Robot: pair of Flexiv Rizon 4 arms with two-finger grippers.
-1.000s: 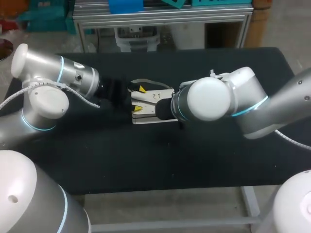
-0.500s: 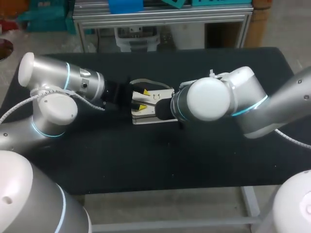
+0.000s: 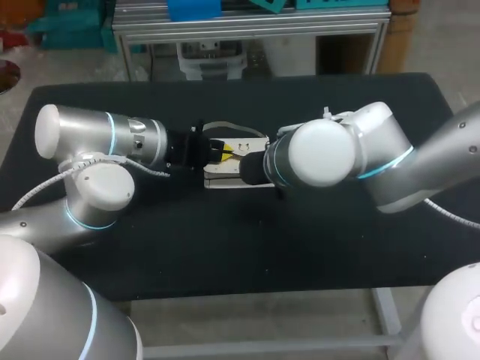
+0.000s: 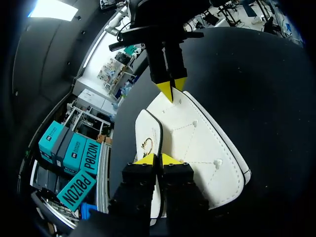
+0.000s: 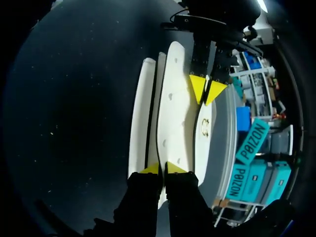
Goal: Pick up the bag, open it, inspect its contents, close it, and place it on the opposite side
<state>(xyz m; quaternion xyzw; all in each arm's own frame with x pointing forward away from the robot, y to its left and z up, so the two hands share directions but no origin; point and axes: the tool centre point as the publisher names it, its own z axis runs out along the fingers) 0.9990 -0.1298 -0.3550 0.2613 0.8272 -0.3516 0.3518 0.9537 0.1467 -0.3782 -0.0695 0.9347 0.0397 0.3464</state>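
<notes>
Black table (image 3: 225,247) with the white bag (image 3: 225,182) lying flat near its middle, pinned between the two arms, which come at it from opposite ends.

Left gripper (image 4: 158,159): tips nearly together, pinching a thin edge of the bag where the narrow flap (image 4: 148,129) meets the wide stitched panel. The gold clasp (image 4: 146,144) sits just ahead of its fingers, on the flap.

Right gripper (image 5: 160,169): tips also drawn close, clamped on a thin white layer at the far end. The rest of the bag runs out ahead of its fingers toward the other gripper. From above its tips are hidden under its own wrist.

Step, as a judgement: the opening stage. The bag is held at both ends but looks shut, with flap and panel lying flat, so inspecting hasn't begun.

Next move likely calls for one gripper to anchor the body while the other peels the flap up and away. Both pinches are thin, so a slow pull is needed or a layer could slip out.
</notes>
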